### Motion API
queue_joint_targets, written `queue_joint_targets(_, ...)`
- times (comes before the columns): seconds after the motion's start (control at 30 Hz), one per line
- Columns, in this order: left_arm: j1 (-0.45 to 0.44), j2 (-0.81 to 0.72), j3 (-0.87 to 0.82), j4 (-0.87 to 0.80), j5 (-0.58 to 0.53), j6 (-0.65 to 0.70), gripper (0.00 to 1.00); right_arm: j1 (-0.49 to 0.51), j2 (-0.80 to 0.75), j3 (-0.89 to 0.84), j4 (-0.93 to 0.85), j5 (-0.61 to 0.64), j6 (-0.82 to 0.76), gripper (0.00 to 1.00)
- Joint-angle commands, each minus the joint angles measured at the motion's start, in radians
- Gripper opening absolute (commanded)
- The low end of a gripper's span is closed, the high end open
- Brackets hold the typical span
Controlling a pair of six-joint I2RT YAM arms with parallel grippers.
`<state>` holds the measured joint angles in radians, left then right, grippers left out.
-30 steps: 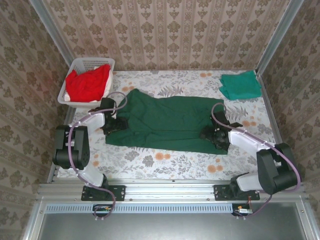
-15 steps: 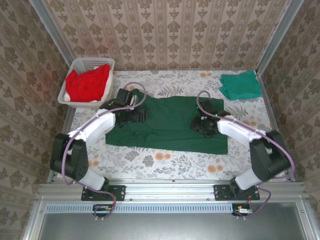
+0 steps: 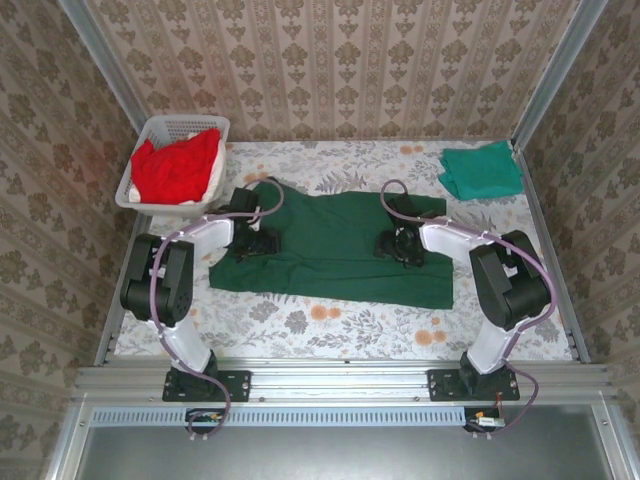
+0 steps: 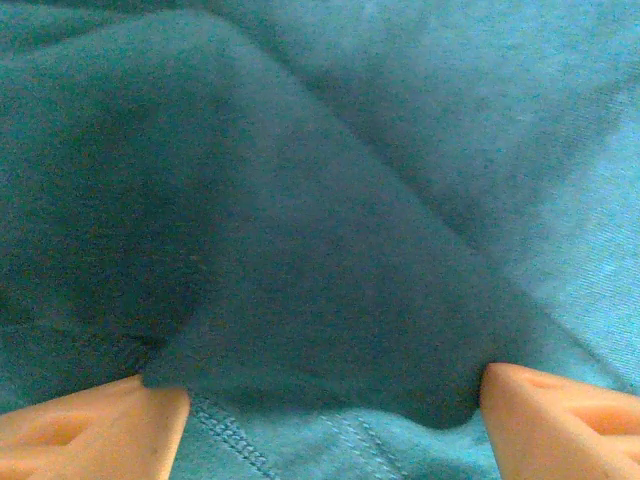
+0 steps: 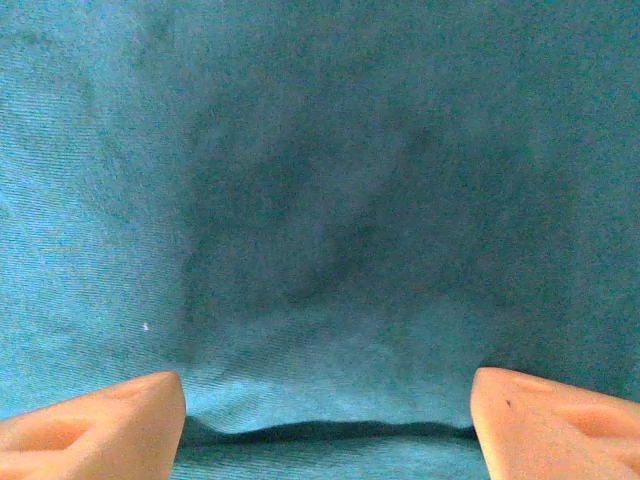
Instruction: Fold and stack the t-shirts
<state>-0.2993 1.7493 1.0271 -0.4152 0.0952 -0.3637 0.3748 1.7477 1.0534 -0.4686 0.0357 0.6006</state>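
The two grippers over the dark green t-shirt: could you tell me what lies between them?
In the top external view, the stretch from left gripper to right gripper is the dark green t-shirt's flat middle, nothing resting on it.

Two green t-shirts [image 3: 330,250] [image 3: 481,170], one red heap [image 3: 175,168], one basket [image 3: 185,122].

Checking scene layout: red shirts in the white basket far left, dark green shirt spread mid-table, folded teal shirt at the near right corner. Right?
Not quite: the top external view shows the teal shirt at the far right corner, not the near one. The rest stands.
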Motion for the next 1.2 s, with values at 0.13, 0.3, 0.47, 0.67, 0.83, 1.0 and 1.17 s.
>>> queue_joint_targets(0.13, 0.027, -0.104, -0.041, -0.039, -0.01, -0.003, 0.8, 0.142, 0.037, 0.115, -0.097, 0.039, -0.251, 0.75)
queue_joint_targets(0.3, 0.008, -0.2, -0.039, -0.069, -0.024, -0.009, 0.81, 0.233, 0.068, 0.139, -0.149, 0.089, -0.226, 0.71)
queue_joint_targets(0.47, -0.003, -0.244, -0.089, -0.044, -0.031, -0.006, 0.84, 0.293, 0.002, 0.0, -0.102, 0.095, -0.119, 0.72)
queue_joint_targets(0.67, 0.008, -0.166, -0.132, -0.002, -0.012, -0.019, 0.84, 0.276, 0.029, -0.122, 0.031, 0.06, -0.04, 0.89)
queue_joint_targets(0.83, 0.017, -0.16, -0.161, -0.004, -0.014, -0.017, 0.84, 0.257, 0.081, -0.086, 0.028, 0.027, -0.056, 1.0)
queue_joint_targets(1.0, -0.006, -0.246, -0.175, -0.04, -0.015, -0.029, 0.84, 0.259, 0.041, -0.028, -0.003, 0.016, -0.114, 1.0)
queue_joint_targets(1.17, -0.129, -0.377, -0.095, -0.118, -0.081, -0.046, 0.85, 0.292, -0.236, -0.05, -0.18, 0.2, -0.027, 0.99)
